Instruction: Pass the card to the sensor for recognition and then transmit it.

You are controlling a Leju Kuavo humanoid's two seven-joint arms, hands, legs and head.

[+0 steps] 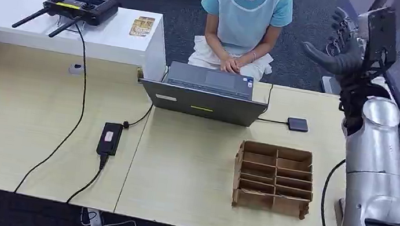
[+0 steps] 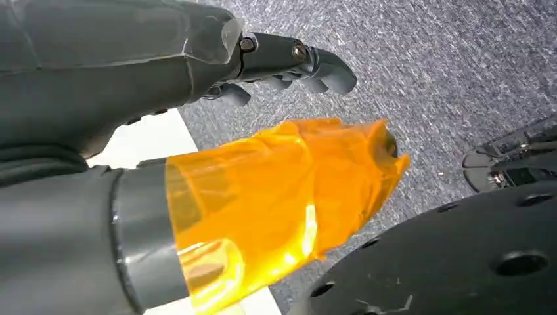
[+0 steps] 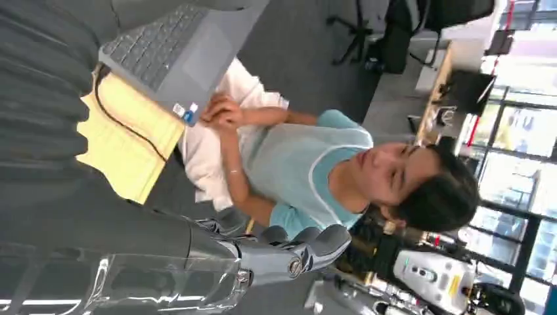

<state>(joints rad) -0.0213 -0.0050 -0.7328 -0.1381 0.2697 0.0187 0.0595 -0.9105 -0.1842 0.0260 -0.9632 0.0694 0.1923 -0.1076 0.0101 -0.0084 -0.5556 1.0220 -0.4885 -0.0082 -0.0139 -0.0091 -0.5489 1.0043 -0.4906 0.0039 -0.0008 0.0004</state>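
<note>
Holding nothing, my right robot hand (image 1: 340, 49) was raised above the far right corner of the pale wooden worktop (image 1: 190, 170), its dark fingers (image 1: 338, 23) spread apart and the grey thumb jutting toward the laptop side. In the right wrist view the same robot hand (image 3: 289, 252) showed its fingers loosely extended in open air. My left robot hand (image 2: 289, 62) hung over grey carpet (image 2: 460, 65), fingers curled in with nothing between them and the thumb wrapped in orange translucent film (image 2: 289, 197).

Near my right arm on the worktop lay a small flat dark square sensor pad (image 1: 298, 124), cabled toward an open grey laptop (image 1: 207, 93). In front of that stood a brown cardboard divider tray with several compartments (image 1: 274, 178). A person in a light blue top (image 1: 246, 8) sat behind the laptop with hands together at its edge. Further left lay a black power adapter (image 1: 109, 138) on its cable. On the white raised desk (image 1: 50, 32) beyond rested a black remote controller with antennas (image 1: 80, 6) and two small yellowish cards (image 1: 142, 26), well apart from both hands.
</note>
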